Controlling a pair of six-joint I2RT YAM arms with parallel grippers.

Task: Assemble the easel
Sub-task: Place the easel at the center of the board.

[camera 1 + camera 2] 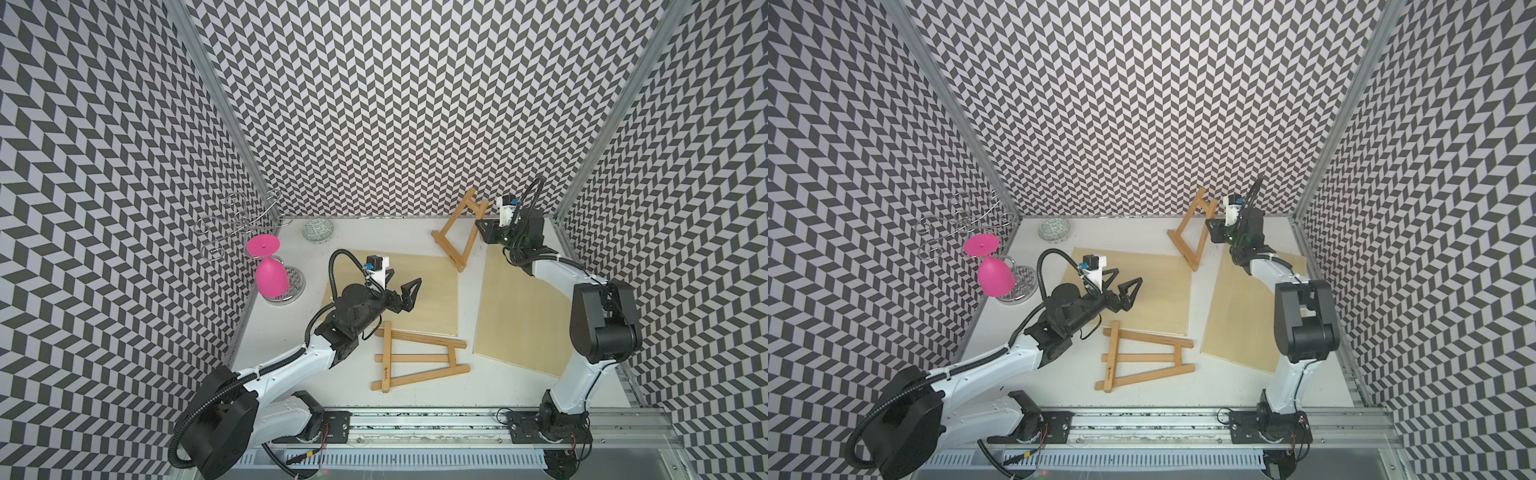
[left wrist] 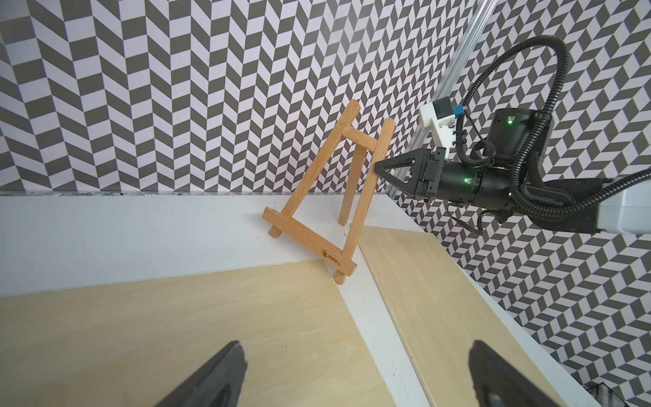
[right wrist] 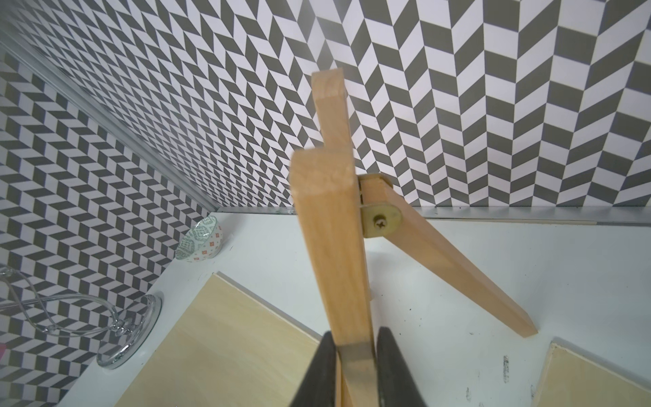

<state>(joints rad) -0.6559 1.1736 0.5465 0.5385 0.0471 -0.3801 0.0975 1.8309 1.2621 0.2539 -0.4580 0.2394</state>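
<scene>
My right gripper [image 3: 354, 349] pinches a side bar of the small light-wood easel [image 2: 310, 241]. It stands by the zigzag back wall [image 1: 374, 124] with its back leg out. My left gripper [image 2: 355, 370] is wide open and empty over a pale wooden board [image 1: 436, 291]. A second flat wooden easel [image 1: 415, 358] is not set up yet, I think. My right fingers [image 3: 326, 370] are partly cut off.

Chevron-patterned walls [image 1: 395, 104], white tabletop [image 1: 498, 386], aluminium frame [image 1: 226, 110]
</scene>
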